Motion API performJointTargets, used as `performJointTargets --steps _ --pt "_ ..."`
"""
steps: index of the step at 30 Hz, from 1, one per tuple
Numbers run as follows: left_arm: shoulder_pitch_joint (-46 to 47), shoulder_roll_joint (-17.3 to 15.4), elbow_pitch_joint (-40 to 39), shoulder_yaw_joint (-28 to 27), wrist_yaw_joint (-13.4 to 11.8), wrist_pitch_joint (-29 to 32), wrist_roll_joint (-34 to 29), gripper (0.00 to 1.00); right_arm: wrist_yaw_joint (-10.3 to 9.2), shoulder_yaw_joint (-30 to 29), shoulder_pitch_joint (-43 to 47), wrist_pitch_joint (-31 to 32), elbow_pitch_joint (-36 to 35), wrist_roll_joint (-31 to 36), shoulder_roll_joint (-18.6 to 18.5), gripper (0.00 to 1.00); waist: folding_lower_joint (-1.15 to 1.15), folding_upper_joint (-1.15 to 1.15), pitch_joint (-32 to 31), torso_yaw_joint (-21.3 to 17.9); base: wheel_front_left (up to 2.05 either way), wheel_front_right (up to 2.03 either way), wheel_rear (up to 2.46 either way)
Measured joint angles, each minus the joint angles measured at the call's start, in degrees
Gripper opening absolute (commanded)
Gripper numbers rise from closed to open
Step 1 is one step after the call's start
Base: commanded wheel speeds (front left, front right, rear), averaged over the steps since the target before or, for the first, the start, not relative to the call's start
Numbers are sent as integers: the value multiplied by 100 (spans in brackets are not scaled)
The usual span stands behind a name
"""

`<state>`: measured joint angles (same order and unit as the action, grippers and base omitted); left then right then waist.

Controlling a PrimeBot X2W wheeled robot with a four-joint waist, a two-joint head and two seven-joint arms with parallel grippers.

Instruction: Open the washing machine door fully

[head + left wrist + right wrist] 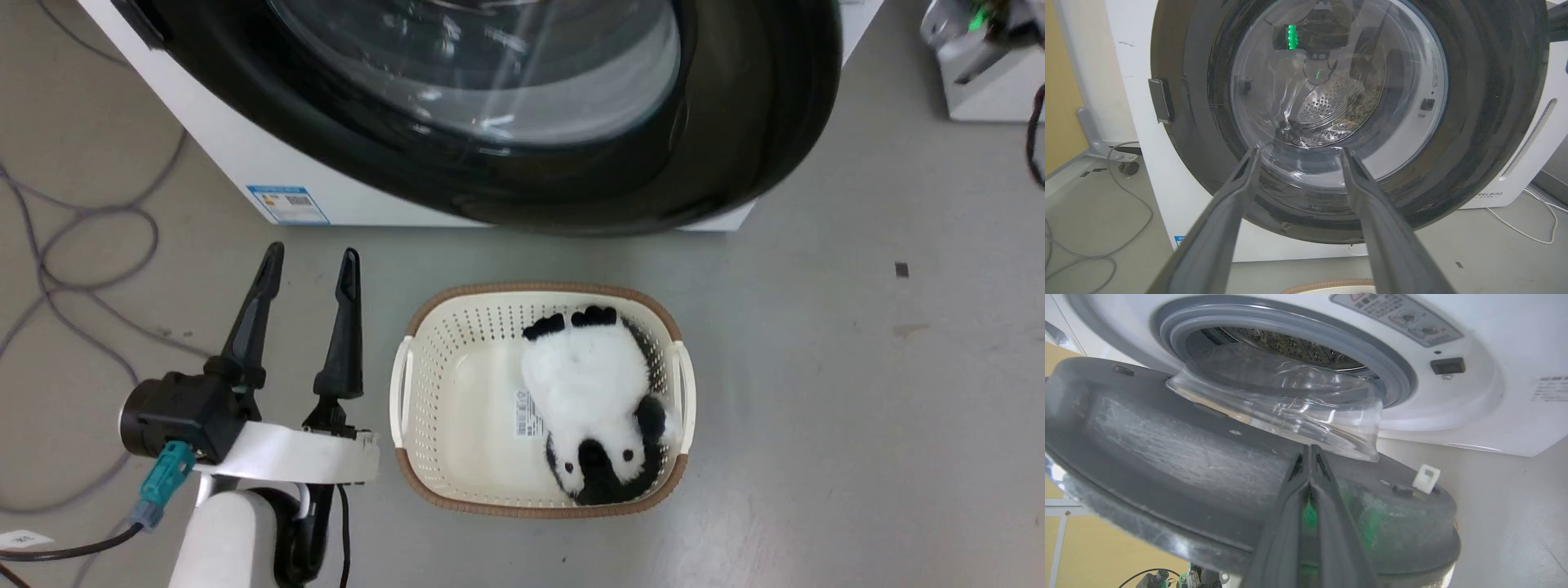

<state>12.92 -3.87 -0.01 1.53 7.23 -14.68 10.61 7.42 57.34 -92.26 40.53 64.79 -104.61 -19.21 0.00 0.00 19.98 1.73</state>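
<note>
The washing machine door (735, 147), at twelve o'clock in the head view, stands part-way off the washing machine (237, 155). It is unlatched, but most of the swing to fully open looks left to do. The right gripper (1310, 451), fingers pressed together and empty, sits at the door's inner face. The left gripper (313, 255), at eight o'clock, hangs spread wide, holding nothing.

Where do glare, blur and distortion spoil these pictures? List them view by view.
Head view: white streaks of glare on the washing machine door glass. Left wrist view: a green light reflects in the glass; the left gripper looks soft and stretched. Right wrist view: the right gripper, shut, looms blurred.
</note>
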Motion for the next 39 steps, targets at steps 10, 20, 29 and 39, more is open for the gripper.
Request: performJointTargets --steps 10,20,29,39 --pt "-424 32 241 -5 0 0 -103 100 0 31 929 208 -579 -212 -265 0 0 0 -569 29 0 0 0" --pt "-921 53 478 19 -9 -1 -197 100 0 174 2046 299 -1567 -511 -531 0 -1 0 -1271 83 0 0 0" --pt "-1107 60 606 123 -58 0 -203 100 0 563 2837 124 -2814 -810 -694 0 -1 0 -1640 200 0 0 0" --pt "-1200 63 648 158 -101 -1 -203 100 -1 1240 3051 -400 -4180 -1234 -843 0 -1 0 -1696 289 0 0 0"
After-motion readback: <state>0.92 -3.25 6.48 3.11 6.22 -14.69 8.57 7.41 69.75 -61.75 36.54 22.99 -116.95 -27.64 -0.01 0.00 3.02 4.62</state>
